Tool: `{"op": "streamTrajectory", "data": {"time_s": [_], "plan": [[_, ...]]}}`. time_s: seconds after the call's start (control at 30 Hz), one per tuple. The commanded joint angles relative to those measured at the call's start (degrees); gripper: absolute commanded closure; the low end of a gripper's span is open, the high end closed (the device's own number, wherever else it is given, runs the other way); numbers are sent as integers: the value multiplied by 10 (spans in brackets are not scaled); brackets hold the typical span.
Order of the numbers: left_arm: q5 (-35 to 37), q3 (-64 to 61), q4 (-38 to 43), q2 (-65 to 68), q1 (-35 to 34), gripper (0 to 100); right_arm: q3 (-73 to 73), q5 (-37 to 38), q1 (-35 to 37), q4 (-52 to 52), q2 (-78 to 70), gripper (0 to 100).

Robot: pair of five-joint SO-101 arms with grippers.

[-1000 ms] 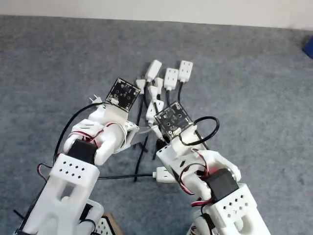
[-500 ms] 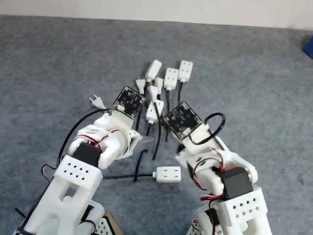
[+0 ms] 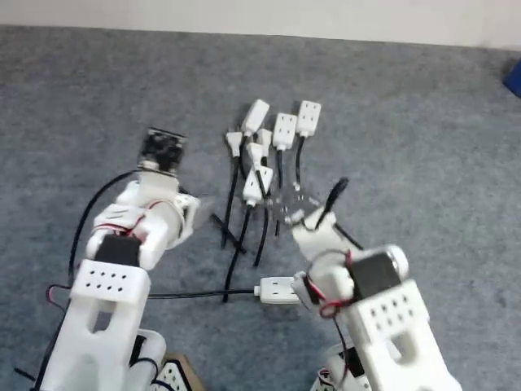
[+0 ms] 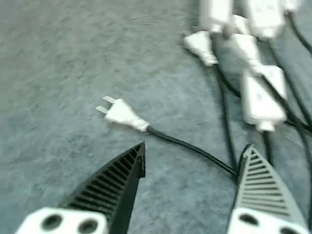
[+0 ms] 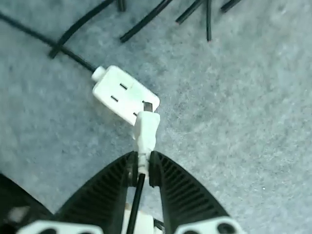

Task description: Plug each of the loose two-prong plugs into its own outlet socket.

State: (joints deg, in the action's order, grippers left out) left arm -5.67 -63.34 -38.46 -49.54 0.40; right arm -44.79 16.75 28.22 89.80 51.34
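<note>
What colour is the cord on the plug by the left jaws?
Black cord; left wrist view.

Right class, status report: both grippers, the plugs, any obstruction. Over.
Left gripper open, facing loose plug. Right gripper shut on second plug, nose above socket block, not seated yet. Nothing blocking.

Loose plug (image 4: 121,113) — beyond the spread hand (image 4: 192,163)

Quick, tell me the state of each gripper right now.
Left gripper: open, empty, a loose plug just ahead.
Right gripper: shut on a plug, its nose above an outlet socket.
</note>
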Motion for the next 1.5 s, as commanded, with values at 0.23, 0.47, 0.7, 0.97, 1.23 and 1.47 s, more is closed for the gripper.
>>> {"op": "streamTrajectory", "data": {"time_s": [0.23,0.47,0.7,0.97,1.23,1.47], "plan": [[68,-21,25,2,-126,698,160,-149,0,-15,-323,991],[65,-54,85,2,-129,698,252,-171,-1,42,-319,992],[65,-57,85,2,-126,698,338,-170,-2,114,-304,992],[65,-58,85,2,-126,698,290,-146,0,114,-378,992],[64,-59,86,2,-118,698,288,-145,0,115,-370,992],[-29,0,-55,2,-27,698,339,-152,-88,98,-336,992]]}}
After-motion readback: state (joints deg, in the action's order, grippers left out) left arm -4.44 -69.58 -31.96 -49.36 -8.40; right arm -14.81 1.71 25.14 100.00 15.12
